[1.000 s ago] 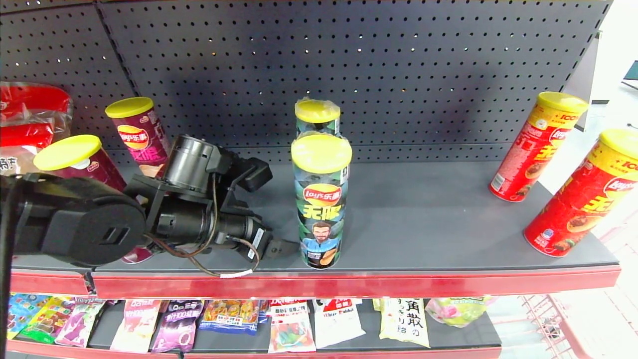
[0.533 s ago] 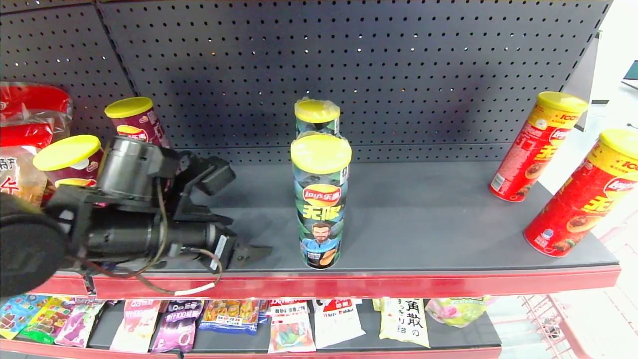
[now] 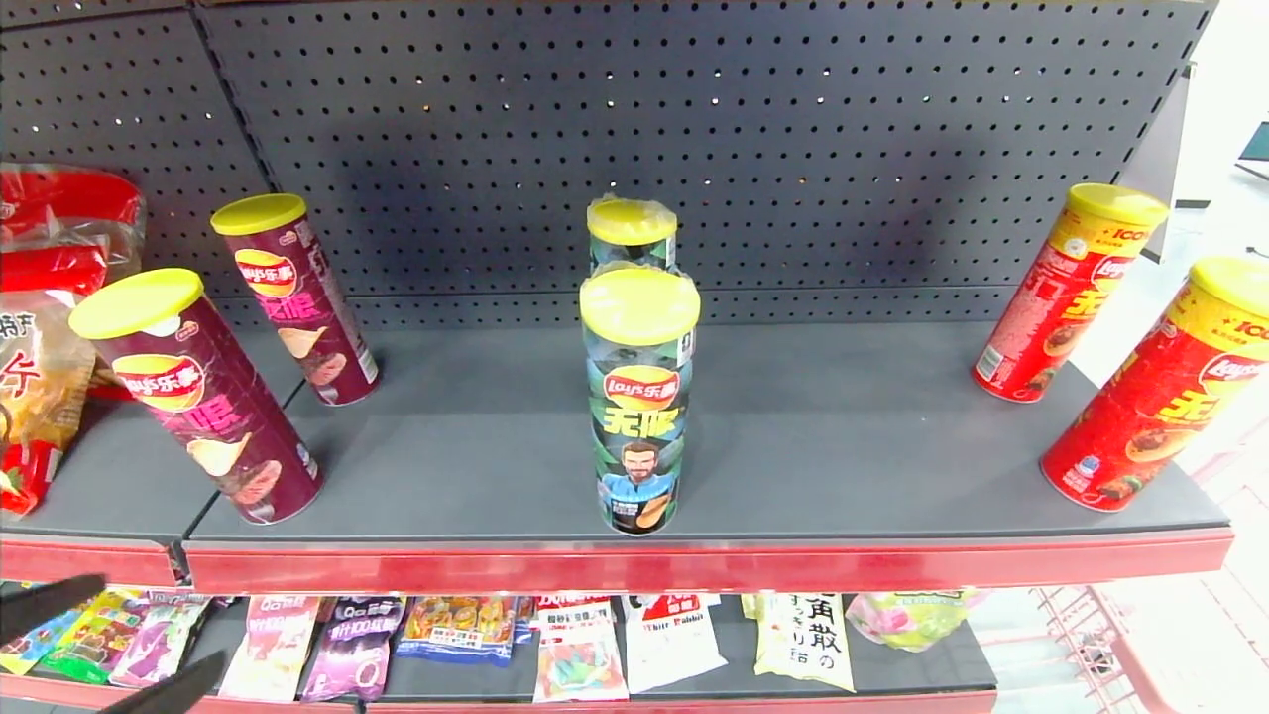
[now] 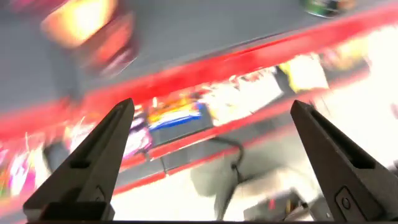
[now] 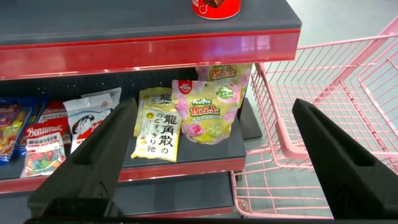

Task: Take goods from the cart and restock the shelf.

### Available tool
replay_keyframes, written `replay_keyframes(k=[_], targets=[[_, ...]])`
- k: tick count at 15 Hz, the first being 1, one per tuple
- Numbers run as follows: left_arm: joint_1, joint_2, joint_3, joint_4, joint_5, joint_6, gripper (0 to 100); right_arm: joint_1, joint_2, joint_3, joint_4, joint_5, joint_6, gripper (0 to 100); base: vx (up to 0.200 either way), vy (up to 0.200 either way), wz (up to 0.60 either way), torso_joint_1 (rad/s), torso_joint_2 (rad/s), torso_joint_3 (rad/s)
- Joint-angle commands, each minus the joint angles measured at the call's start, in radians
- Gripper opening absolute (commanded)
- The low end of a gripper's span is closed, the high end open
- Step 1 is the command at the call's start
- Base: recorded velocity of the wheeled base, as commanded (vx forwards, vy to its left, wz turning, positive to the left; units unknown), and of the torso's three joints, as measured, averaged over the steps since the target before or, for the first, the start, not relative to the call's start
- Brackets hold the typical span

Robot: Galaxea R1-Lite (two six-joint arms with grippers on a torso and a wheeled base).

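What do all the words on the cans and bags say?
Green can: brand logo over big yellow characters; brand print isn't read out here.
Purple cans: same logo, pink characters.
Red cans: same logo, yellow characters, a number near the lid.
Snack bags on the lower shelf: small print, mostly too small to read.

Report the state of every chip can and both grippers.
front purple can, standing, lid on
back purple can, standing, lid on
front green can, standing, lid on
back green can, standing, lid on
front red can, standing, lid on
back red can, standing, lid on
left gripper, open
right gripper, open
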State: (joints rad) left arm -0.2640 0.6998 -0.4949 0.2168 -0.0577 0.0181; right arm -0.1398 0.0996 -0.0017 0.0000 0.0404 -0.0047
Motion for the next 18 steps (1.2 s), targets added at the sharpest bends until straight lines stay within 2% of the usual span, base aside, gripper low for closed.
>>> replay_keyframes(k=[1,3,4,5,6,7,8,9,10,11,12,13,14,18], targets=[[0.200,-0.467,0.167,0.088,0.047,-0.073,100,0.000,0.002,0.000,0.000,0.001,0.000,100,0.000,0.000,0.00,0.000,0.00,0.000],[0.203,-0.628,0.253,0.090,0.061,-0.058,100,0.000,0.002,0.000,0.000,-0.001,0.000,100,0.000,0.000,0.00,0.000,0.00,0.000],[0.218,-0.629,0.265,0.061,0.140,-0.061,100,0.000,0.002,0.000,0.000,0.001,-0.001,100,0.000,0.000,0.00,0.000,0.00,0.000],[0.220,-0.632,0.272,0.030,0.219,-0.047,100,0.000,0.002,0.000,0.000,-0.001,-0.001,100,0.000,0.000,0.00,0.000,0.00,0.000],[0.221,-0.632,0.295,0.029,0.245,0.010,100,0.000,0.002,0.000,0.000,0.001,-0.001,100,0.000,0.000,0.00,0.000,0.00,0.000],[0.221,-0.632,0.358,0.007,0.249,0.091,100,0.000,0.002,0.000,0.000,0.001,-0.001,100,0.000,0.000,0.00,0.000,0.00,0.000],[0.221,-0.632,0.388,-0.039,0.246,0.123,100,0.000,0.002,0.000,0.000,-0.001,0.000,100,0.000,0.000,0.00,0.000,0.00,0.000],[0.206,-0.617,0.414,-0.117,0.190,0.158,100,0.000,0.002,0.000,0.000,-0.001,0.000,100,0.000,0.000,0.00,0.000,0.00,0.000],[0.204,-0.622,0.430,-0.125,0.058,0.057,100,0.000,0.002,0.000,0.000,-0.001,-0.001,100,0.000,0.000,0.00,0.000,0.00,0.000],[0.207,-0.625,0.458,-0.166,0.029,0.010,100,0.000,0.002,0.000,0.000,-0.001,0.000,100,0.000,0.000,0.00,0.000,0.00,0.000],[0.232,-0.641,0.495,-0.232,0.055,0.013,100,0.000,0.002,0.000,0.000,-0.001,0.000,100,0.000,0.000,0.00,0.000,0.00,0.000],[0.255,-0.666,0.495,-0.217,0.058,0.008,100,0.000,0.002,0.000,0.000,-0.001,-0.001,100,0.000,0.000,0.00,0.000,0.00,0.000],[0.272,-0.694,0.493,-0.211,0.064,-0.018,100,0.005,0.003,0.000,0.000,0.004,-0.005,100,0.000,0.000,0.00,0.000,0.00,0.000],[0.270,-0.700,0.493,-0.211,0.067,-0.020,100,0.008,0.002,0.000,0.000,0.009,0.002,100,0.000,0.000,0.00,0.000,0.00,0.000]])
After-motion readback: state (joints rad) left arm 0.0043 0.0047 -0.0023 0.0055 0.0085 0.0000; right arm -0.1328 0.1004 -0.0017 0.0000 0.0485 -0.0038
